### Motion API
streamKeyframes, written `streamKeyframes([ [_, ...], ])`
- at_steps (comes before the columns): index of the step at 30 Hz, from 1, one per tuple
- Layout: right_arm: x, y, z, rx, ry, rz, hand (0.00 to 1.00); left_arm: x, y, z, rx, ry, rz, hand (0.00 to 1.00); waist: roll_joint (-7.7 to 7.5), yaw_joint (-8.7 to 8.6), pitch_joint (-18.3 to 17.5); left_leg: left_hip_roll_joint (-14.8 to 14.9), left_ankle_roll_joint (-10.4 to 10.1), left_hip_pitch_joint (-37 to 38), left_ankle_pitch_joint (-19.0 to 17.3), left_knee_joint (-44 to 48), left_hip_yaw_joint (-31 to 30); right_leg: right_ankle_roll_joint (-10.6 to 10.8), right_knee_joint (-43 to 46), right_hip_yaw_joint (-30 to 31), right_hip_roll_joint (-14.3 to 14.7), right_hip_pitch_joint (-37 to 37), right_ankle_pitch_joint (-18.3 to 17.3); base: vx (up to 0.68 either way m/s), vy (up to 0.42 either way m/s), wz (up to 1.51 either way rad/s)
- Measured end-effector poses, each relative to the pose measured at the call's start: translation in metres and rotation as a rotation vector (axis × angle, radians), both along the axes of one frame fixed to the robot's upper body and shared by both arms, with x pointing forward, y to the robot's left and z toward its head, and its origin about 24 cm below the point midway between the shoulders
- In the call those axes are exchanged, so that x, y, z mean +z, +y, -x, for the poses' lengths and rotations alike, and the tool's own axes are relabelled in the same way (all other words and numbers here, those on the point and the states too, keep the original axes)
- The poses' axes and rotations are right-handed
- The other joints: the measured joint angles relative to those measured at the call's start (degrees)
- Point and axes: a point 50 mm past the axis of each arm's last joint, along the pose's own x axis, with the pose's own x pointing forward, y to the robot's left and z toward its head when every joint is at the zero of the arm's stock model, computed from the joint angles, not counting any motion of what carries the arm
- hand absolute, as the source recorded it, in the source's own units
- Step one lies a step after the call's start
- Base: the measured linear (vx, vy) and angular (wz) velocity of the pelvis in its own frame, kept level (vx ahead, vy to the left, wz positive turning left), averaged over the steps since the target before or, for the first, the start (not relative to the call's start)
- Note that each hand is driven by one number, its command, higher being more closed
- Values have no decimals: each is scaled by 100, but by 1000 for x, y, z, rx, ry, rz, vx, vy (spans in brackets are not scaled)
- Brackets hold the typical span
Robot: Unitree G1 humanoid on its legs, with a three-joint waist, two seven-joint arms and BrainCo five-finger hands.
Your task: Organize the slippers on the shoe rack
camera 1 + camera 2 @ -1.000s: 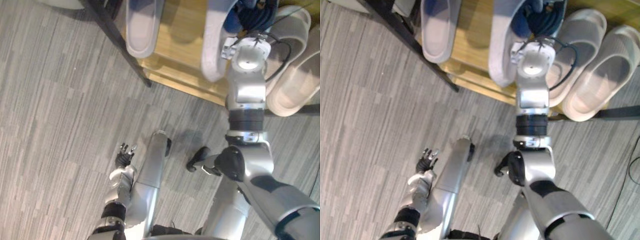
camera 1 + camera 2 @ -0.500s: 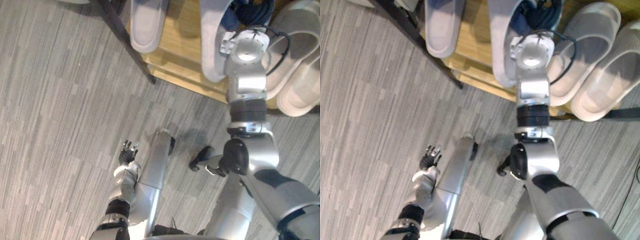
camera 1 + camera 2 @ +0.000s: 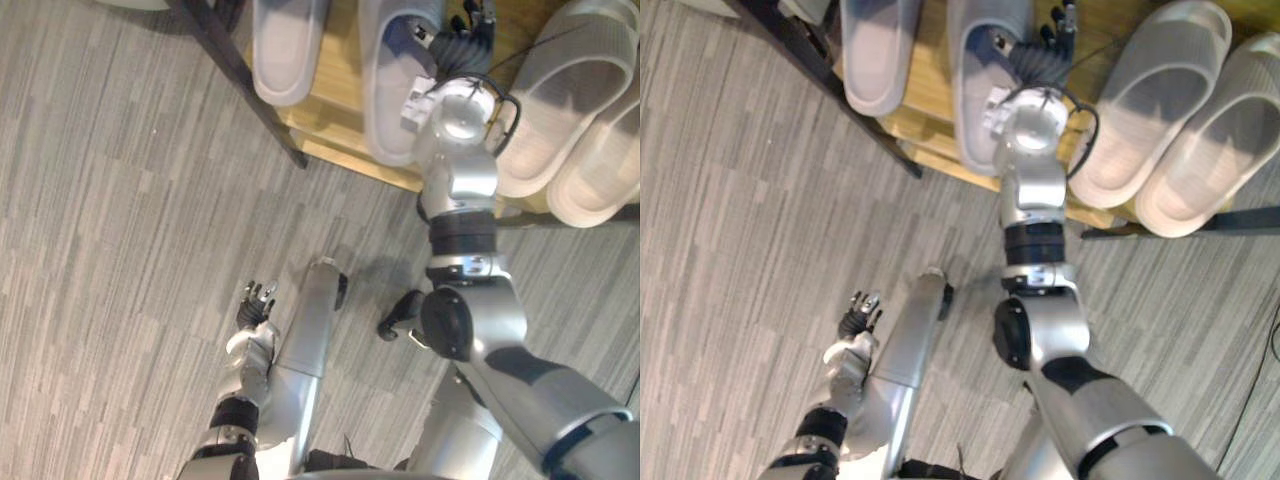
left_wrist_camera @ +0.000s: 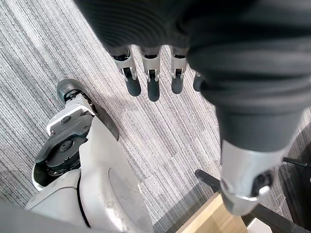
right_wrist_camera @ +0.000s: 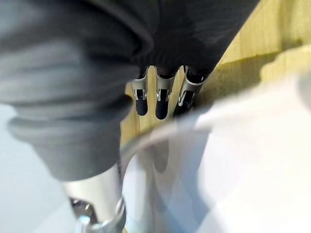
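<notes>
Left eye view: I see a wooden shoe rack (image 3: 340, 90) with a dark frame along the top, above a grey striped floor (image 3: 120, 220). Four pale slippers lie on its shelf: the leftmost slipper (image 3: 285, 50), the second slipper (image 3: 392, 85), then the third slipper (image 3: 555, 95) and the fourth slipper (image 3: 612, 160) touching side by side. My right hand (image 3: 458, 40) is at the second slipper's right edge. My left hand (image 3: 255, 305) hangs low over the floor, well apart from the rack.

Right eye view: the same layout, with bare wood between the second and third slippers.

Left wrist view: the left fingers (image 4: 151, 85) are straight and loose, holding nothing.

Right wrist view: the right fingers (image 5: 163, 104) reach out straight over the wood and the second slipper's blurred rim, not curled round it. I cannot tell if they touch.
</notes>
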Motion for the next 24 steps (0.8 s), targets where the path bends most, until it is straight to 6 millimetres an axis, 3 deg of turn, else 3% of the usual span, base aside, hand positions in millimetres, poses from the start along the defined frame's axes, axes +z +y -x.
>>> streamKeyframes([
  [13, -25, -6, 4, 20, 15, -62, 0, -1, 6, 1, 3, 10, -19, 0, -81, -126, 46, 90, -23, 208, 17, -185, 43, 80, -199, 40, 118, 145, 78, 0, 11, -3],
  [16, -43, 4, 8, 61, 38, -79, 0, -1, 13, 0, 9, 9, -38, 0, -215, -201, 121, 111, -41, 401, 34, -337, 65, 109, -329, 46, 156, 304, 93, -2, 5, -1],
  [24, -57, 20, 19, 126, 32, -43, 0, -1, 19, 1, 8, 12, -56, 0, -327, -289, 158, 112, -46, 523, 37, -430, 71, 110, -388, 40, 168, 415, 100, 0, 0, 0],
])
